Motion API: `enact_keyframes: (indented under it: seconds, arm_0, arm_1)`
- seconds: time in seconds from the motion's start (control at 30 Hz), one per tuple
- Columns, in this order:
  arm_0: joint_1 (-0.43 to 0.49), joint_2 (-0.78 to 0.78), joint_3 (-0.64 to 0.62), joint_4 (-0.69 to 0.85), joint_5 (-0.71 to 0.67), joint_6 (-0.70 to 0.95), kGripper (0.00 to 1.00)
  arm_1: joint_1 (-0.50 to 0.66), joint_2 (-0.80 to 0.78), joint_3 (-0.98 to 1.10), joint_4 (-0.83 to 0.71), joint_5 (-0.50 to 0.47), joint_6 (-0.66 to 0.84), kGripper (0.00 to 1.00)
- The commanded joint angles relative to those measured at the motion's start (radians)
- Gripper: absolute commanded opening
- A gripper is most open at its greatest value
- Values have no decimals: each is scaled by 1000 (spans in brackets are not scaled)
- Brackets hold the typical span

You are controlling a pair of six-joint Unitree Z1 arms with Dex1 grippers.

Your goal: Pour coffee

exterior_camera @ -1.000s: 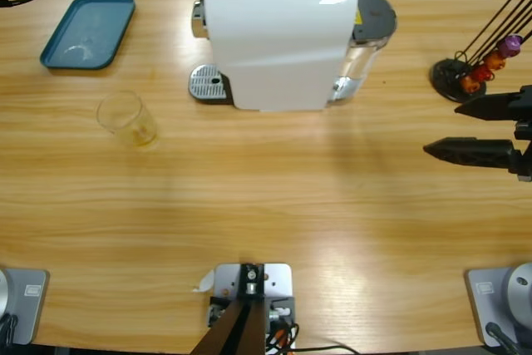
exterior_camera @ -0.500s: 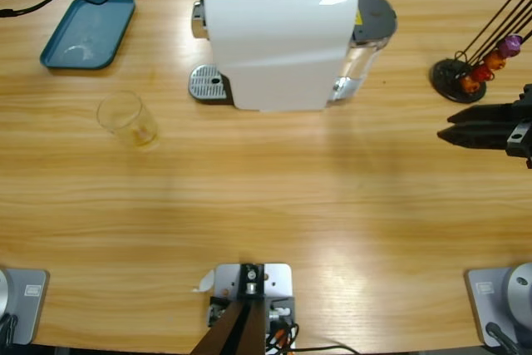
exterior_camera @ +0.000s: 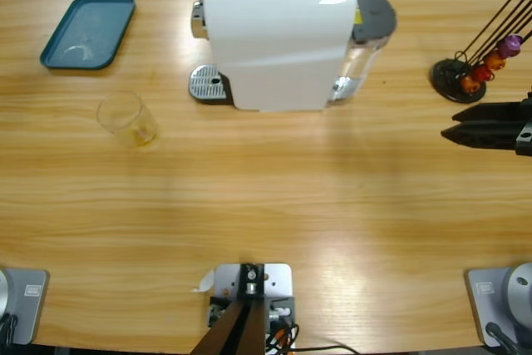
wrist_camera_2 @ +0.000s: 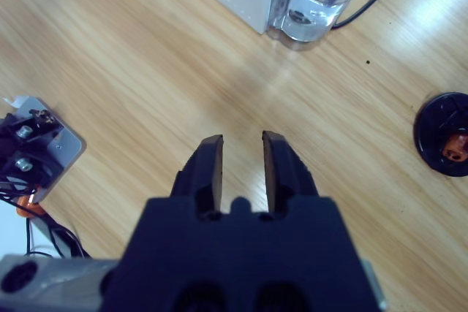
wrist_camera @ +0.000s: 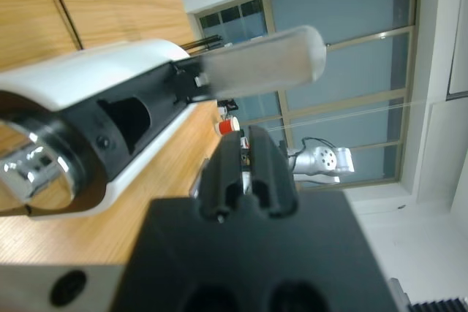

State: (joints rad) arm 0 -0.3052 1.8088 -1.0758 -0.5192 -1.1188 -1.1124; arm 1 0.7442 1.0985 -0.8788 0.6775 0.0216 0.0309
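The coffee [exterior_camera: 143,133], a shallow amber pool in a clear glass tumbler [exterior_camera: 126,119], sits near the desk's [exterior_camera: 266,205] left end, untouched. The capsule coffee machine's [exterior_camera: 278,39] lid stands open, probably awaiting a capsule. Only the wrist view shows the left claw [wrist_camera: 247,158] pinched shut beside that lid lever [wrist_camera: 259,62]. The right claw [exterior_camera: 449,125] idles slightly parted, empty, at the right edge.

no readable text, labels, brands or numbers on anything
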Motion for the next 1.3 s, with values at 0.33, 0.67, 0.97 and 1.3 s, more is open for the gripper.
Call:
enact_keyframes:
  seconds: [0.33, 0.67, 0.97, 1.3]
  arm_0:
    - [-5, -228, -37, 389, 388, 464, 0]
    - [-148, -426, -214, 1097, 992, 1003, 497]
    - [-296, -546, -82, 1131, 1146, 1053, 628]
    - [-227, -670, 146, 1087, 1150, 1058, 614]
  arm_1:
    - [-6, -21, 32, -6, -29, 15, 698]
    - [-270, -96, -5, 67, -276, 145, 727]
    - [-439, 64, -54, 26, -118, 229, 945]
    - [-551, 174, -26, -122, -219, 242, 885]
